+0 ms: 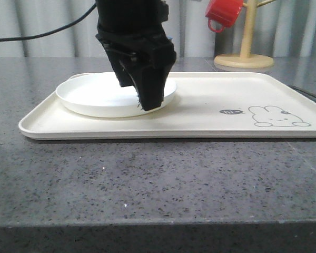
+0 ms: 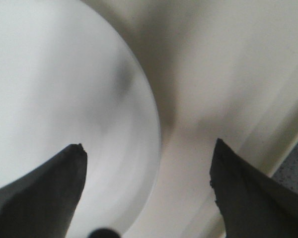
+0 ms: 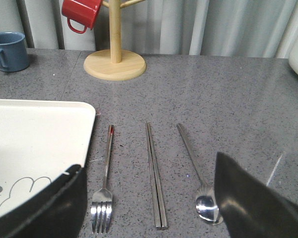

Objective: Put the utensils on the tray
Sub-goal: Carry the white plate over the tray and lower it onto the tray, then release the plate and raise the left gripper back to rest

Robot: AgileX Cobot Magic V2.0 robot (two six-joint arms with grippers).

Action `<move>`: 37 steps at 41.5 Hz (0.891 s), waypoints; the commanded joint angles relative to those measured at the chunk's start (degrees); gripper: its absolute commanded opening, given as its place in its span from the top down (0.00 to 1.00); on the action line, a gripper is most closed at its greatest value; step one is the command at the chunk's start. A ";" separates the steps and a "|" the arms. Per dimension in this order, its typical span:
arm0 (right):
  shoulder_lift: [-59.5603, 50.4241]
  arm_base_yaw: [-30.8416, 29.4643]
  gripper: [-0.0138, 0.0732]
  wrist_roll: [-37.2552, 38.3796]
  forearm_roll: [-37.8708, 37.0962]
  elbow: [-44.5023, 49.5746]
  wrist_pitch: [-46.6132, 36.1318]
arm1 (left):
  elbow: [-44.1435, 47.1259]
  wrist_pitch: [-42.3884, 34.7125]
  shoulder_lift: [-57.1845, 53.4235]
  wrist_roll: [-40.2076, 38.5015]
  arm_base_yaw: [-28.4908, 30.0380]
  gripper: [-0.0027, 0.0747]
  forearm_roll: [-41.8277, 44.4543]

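Front view: the left gripper (image 1: 147,103) hangs low over the plate (image 1: 95,97), its black fingers pointing down at the plate's 3 o'clock rim, the tips just above or touching it; contact cannot be told. The plate lies flat on the left half of the tray (image 1: 210,124), which rests on the grey speckled table (image 1: 147,184); the rabbit drawing (image 1: 278,117) sits toward the tray's right end. Behind the tray, a red mug (image 1: 224,13) hangs on a wooden mug stand (image 1: 245,52). Left wrist view: the left gripper (image 2: 148,173) is spread wide with nothing between its fingers (image 2: 64,183); one finger lies over the plate (image 2: 54,89) and the other over the bare tray (image 2: 228,74), so that the plate's edge runs through the gap. Right wrist view: the right gripper (image 3: 149,188) is likewise wide apart and holds nothing. Between and beyond its fingers, the fork (image 3: 105,183), the pair of chopsticks (image 3: 155,176) and the spoon (image 3: 197,171) lie side by side on the table (image 3: 213,94), roughly parallel, apart from one another, with the fork just beside the tray's corner (image 3: 39,134) and none of them on it. A blue mug (image 3: 10,50) stands at the far side, near the stand (image 3: 114,62) and the red mug (image 3: 80,12).
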 commanded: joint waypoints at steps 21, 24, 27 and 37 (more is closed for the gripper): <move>0.62 -0.11 0.20 -0.23 -0.60 -2.22 -4.62 | -8.27 3.98 -7.48 -3.89 10.57 0.99 -1.12; 0.62 -0.11 0.20 -0.23 -0.60 -2.22 -4.62 | -7.51 3.98 -8.93 -4.01 13.50 0.99 -2.61; 0.62 -0.11 0.20 -0.23 -0.60 -2.22 -4.62 | -6.13 3.98 -10.50 -4.01 16.49 0.99 -3.99; 0.62 -0.11 0.20 -0.23 -0.60 -2.22 -4.62 | 2.16 3.28 -15.97 -4.08 30.79 0.99 -8.07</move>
